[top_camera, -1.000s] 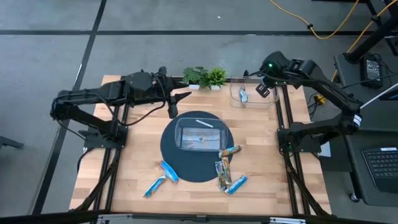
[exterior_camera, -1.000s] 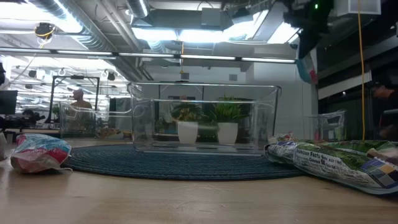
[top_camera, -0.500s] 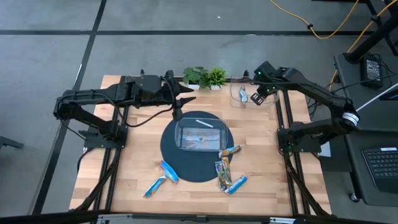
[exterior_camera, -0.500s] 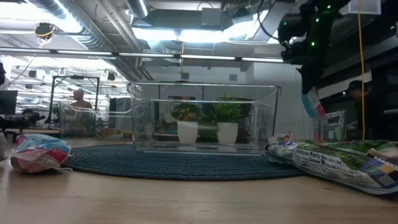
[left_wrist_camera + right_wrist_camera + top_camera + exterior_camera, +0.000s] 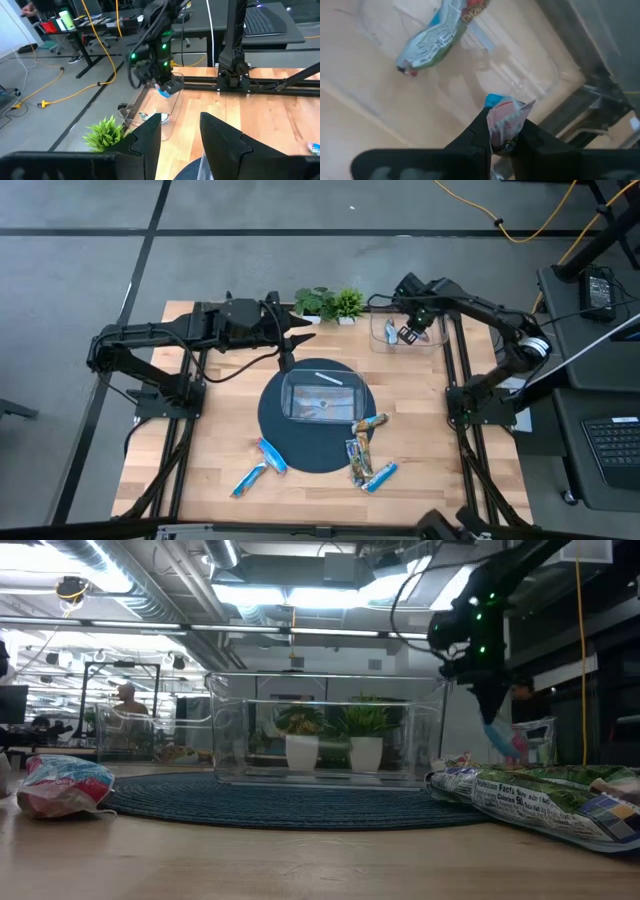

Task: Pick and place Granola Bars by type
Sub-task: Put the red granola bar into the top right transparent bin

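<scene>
My right gripper [image 5: 407,333] is shut on a blue granola bar [image 5: 505,740] and hangs over the small clear bin [image 5: 395,332] at the table's far right. That bin holds one blue-silver bar [image 5: 437,40] lying on its floor. More bars lie on the near half of the table: blue ones [image 5: 272,455] [image 5: 249,478] [image 5: 380,476] and orange-brown multicoloured ones [image 5: 368,423] [image 5: 356,457]. A second clear bin [image 5: 320,395] stands on a round dark mat [image 5: 275,420]. My left gripper [image 5: 182,132] is open and hovers beyond the mat's far edge. My right gripper pinches the blue bar by its crimped upper end [image 5: 504,120] between the two fingers, coming from above and pointing down. The bar hangs tilted below the fingers [image 5: 490,705], lifted clear, with its lower end about level with the small bin's rim.
Two small potted plants [image 5: 332,304] stand at the far edge between the arms. The centre bin is empty. In the low view a bar [image 5: 65,785] lies on the left and multicoloured bars [image 5: 540,795] on the right. Bare wood lies left of the mat.
My right gripper has come down over the small clear bin, carrying the blue bar lower with it. My left gripper has shifted slightly toward the right.
</scene>
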Available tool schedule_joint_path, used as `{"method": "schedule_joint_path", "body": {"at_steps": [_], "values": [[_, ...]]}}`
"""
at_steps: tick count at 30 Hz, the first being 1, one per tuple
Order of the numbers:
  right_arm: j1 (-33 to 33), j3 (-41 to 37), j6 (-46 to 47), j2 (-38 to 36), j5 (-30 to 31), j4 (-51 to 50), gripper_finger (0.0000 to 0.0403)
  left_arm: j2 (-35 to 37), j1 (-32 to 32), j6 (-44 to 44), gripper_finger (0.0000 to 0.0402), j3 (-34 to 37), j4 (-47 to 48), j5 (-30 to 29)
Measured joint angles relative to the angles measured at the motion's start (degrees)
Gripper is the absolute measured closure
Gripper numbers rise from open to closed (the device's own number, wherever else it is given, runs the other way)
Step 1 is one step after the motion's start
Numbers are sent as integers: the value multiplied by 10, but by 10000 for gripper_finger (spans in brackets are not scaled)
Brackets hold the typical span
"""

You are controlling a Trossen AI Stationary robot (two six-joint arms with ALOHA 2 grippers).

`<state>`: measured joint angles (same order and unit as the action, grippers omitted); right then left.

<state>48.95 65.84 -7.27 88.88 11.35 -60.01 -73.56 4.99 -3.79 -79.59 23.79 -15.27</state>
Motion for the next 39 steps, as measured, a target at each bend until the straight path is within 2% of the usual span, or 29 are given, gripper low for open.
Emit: {"method": "schedule_joint_path", "body": {"at_steps": [9, 20, 23, 33, 39], "values": [[9, 0, -5, 57, 1, 63, 353, 0, 0, 0, 275, 0, 0, 0], [9, 0, -6, 76, 1, 86, 343, 0, 0, 0, 276, 0, 0, 0], [9, 0, -8, 75, -5, 96, 320, 0, 0, 0, 277, 0, 0, 0], [6, 1, -7, 70, -10, 100, 202, 0, 0, -5, 277, -1, 0, -1], [-1, 0, -6, 56, -10, 89, 181, 0, 0, -5, 276, -1, 0, -1]]}}
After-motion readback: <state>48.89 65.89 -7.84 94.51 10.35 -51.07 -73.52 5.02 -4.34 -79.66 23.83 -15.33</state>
